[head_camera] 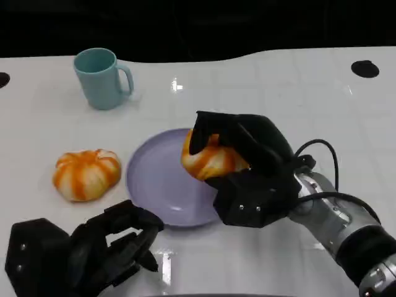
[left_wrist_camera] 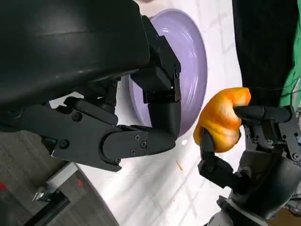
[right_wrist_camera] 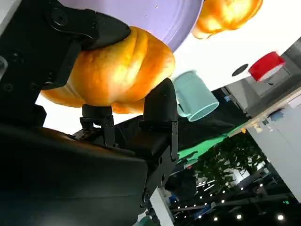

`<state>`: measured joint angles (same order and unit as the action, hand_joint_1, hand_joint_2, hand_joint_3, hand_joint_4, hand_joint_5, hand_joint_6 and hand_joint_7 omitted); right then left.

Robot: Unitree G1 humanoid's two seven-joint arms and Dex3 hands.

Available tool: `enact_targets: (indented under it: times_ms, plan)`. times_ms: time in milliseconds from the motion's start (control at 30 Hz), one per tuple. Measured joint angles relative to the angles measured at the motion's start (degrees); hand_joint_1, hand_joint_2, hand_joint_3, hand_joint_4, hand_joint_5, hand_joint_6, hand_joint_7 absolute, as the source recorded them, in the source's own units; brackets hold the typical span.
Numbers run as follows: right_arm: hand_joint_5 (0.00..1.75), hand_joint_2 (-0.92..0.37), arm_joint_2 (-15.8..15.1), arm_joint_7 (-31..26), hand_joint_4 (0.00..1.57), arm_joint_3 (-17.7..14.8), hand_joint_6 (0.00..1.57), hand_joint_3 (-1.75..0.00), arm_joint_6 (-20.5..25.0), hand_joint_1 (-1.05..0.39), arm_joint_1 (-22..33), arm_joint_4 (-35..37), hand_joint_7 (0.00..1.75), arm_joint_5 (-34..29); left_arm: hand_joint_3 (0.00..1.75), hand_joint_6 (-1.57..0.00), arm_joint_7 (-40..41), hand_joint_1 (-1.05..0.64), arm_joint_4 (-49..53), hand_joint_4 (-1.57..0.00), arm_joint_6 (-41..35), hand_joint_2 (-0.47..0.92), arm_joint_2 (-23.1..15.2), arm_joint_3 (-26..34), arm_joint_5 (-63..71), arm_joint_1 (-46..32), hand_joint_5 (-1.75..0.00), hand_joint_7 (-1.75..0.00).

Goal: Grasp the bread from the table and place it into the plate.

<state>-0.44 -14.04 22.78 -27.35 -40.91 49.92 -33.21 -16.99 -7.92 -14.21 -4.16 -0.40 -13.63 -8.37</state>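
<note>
**Desk:** Bread (head_camera: 210, 162) rides in the robot's right hand (head_camera: 247, 167), fingers clamped over its top and sides, raised above the right part of the lilac plate (head_camera: 154, 179). What makes a good finish?

**Field:** Bring it down toward the plate's middle, not the rim, and let the loaf touch before the fingers spread. It looks soft, so the squeeze should ease off gently and evenly.

**Desk:** And the other hand?

**Field:** Left hand (head_camera: 93, 247) hovers above the table's (head_camera: 278, 80) near edge, holding nothing, fingers loosely curled with gaps between them. It sits close to the plate's front rim and should keep off it.

**Desk:** Anything else nearby?

**Field:** Second loaf (head_camera: 86, 174) left of the plate; teal mug (head_camera: 102, 77) well behind.
</note>
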Motion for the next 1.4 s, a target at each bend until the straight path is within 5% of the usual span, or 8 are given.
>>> enact_targets:
  times_ms: [100, 167, 267, 467, 667, 1000, 1233, 1400]
  plan:
    - [1.50, -0.53, 0.52, 0.09, 0.80, 0.03, 0.89, -0.75, -0.40, -0.15, -0.70, 2.16, 0.65, -0.01, 0.46, -0.61, 0.00, -0.40, 0.02, -0.59, 0.01, 0.91, 0.01, -0.19, 0.34, -0.01, -1.75, -1.34]
    - [1.02, -0.73, 1.18, 1.34, 0.66, 0.03, 0.84, -0.40, 0.62, -0.25, -1.92, 4.19, 0.24, 0.14, 0.44, -0.62, 0.00, -0.42, 0.03, -0.59, 0.01, 0.92, 0.09, -0.45, 0.73, -0.05, -1.75, -1.33]
    - [0.55, -0.90, 1.38, 4.20, 0.45, 1.02, 0.68, -0.18, 2.74, -0.39, -3.32, 5.86, 0.03, -0.29, 0.43, -0.63, -0.02, -0.43, 0.06, -0.60, 0.31, 0.92, 0.22, -0.54, 0.76, -0.16, -1.74, -1.31]
    - [0.31, -0.92, 0.42, 8.58, 0.09, 4.64, 0.37, -0.22, 7.12, -0.57, -4.04, 5.33, 0.00, -3.15, 0.42, -0.65, -0.03, -0.42, 0.38, -0.61, 0.93, 0.92, 0.21, -0.85, 1.04, -0.23, -1.74, -1.28]
    - [0.29, -0.92, -1.76, 14.02, 0.01, 5.82, 0.28, -0.25, 10.95, -0.62, -3.45, 0.58, 0.00, -3.45, 0.41, -0.67, 0.00, -0.43, 0.33, -0.63, 0.94, 0.92, 0.44, -0.99, 1.11, -0.44, -1.72, -1.25]
    - [0.10, -0.92, -3.15, 30.78, 0.05, 1.82, 0.16, -0.32, 18.52, -0.60, 2.22, -12.74, 0.01, 6.69, 0.43, -0.68, 0.00, -0.42, 0.19, -0.62, 0.97, 0.91, 0.54, -1.40, 1.40, -0.66, -1.73, -1.25]
    - [0.14, -0.92, -7.15, 35.30, 0.10, -1.43, 0.22, -0.30, 20.26, -0.55, 8.73, -25.89, 0.03, 11.67, 0.43, -0.69, 0.00, -0.42, 0.24, -0.63, 1.32, 0.91, 0.75, -1.53, 1.41, -0.65, -1.72, -1.25]
    - [0.27, -0.92, -9.70, 35.74, 0.30, -4.30, 0.37, -0.22, 19.24, -0.43, 15.15, -34.39, 0.10, 14.82, 0.44, -0.69, 0.01, -0.43, 0.24, -0.64, 1.36, 0.91, 0.90, -1.64, 1.43, -0.59, -1.72, -1.25]
